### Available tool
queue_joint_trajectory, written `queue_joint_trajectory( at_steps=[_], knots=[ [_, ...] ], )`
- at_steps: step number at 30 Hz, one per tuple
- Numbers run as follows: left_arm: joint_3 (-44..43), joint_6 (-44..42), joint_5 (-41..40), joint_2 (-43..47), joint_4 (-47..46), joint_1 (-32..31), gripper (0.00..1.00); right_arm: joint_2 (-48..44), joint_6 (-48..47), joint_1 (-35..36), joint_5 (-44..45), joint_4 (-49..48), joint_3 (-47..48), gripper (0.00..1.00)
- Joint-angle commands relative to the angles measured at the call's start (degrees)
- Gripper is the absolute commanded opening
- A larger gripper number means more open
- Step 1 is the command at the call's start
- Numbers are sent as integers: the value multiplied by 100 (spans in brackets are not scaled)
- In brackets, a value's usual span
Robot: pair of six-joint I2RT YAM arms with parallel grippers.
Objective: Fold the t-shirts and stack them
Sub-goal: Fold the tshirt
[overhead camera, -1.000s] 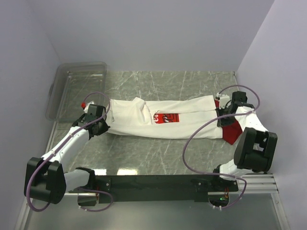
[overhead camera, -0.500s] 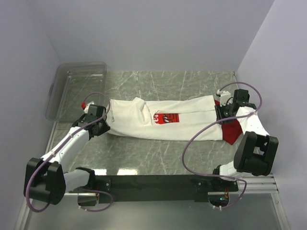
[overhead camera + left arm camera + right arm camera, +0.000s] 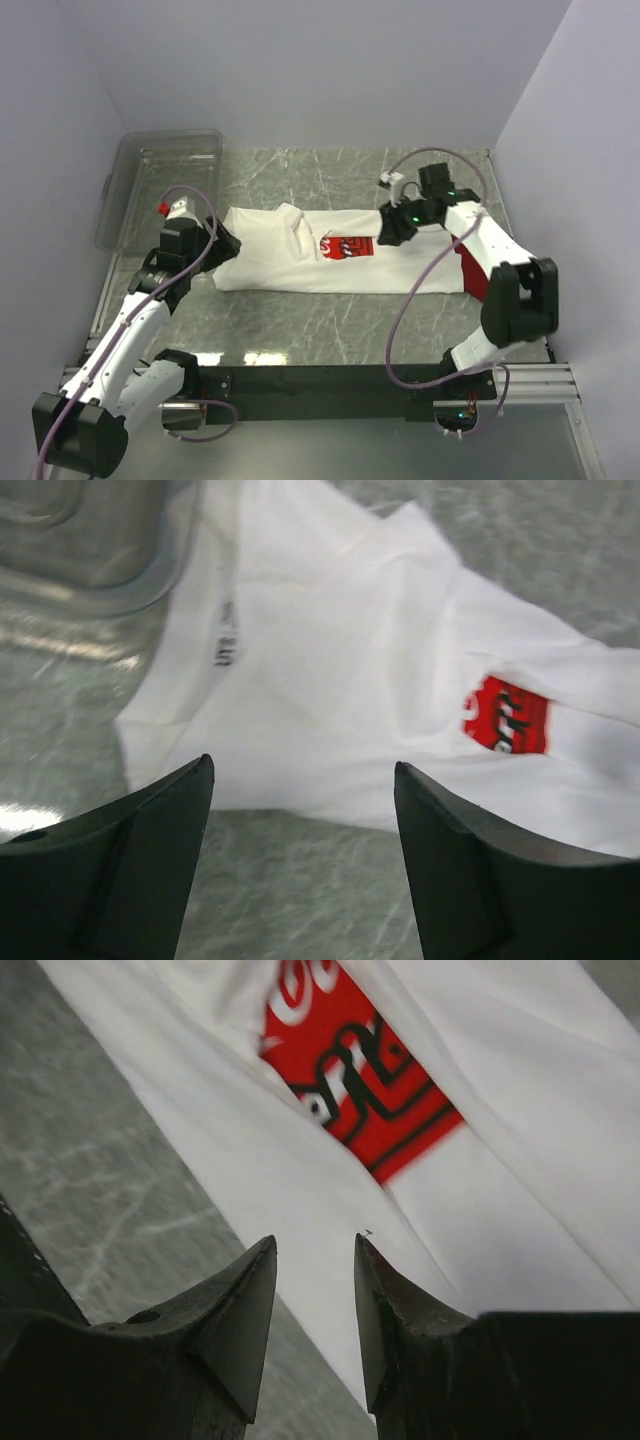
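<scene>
White shirt (image 3: 290, 268), red print (image 3: 347, 246), seemingly Coca-Cola

Open table (image 3: 330, 320) between white shirt (image 3: 270, 262) and arm bases (image 3: 330, 385); clear bin (image 3: 160, 180) beside left wall (image 3: 50, 150).

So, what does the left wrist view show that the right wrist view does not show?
Only the left wrist view: a corner of the clear bin, the small label on the white shirt, and the left gripper, open wide. Only the right wrist view: the right gripper, its fingers a little apart, by the shirt's edge. Both: the white shirt, its red print and the marble table.
</scene>
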State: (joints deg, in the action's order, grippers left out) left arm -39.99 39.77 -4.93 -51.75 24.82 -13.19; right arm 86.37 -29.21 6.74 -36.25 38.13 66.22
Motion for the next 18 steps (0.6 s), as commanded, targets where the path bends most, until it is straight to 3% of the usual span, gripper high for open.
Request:
queue_joint_trajectory(
  at_steps=[1,8,13,18],
  knots=[
    [105,-347,975,-19,-1099,-8,78,704,933,634,-796,-376,724,44],
    [-473,-584,1372,-1615,-1638,-52,73,2558,2524,1732,-331,-517,2754,44],
    [-1081,-620,1398,-2637,-1717,-105,65,3824,3298,2006,74,-552,4133,42],
    [-1222,-567,1521,-3245,-1919,-228,60,4546,3694,2111,399,-464,4786,41]
  ],
)
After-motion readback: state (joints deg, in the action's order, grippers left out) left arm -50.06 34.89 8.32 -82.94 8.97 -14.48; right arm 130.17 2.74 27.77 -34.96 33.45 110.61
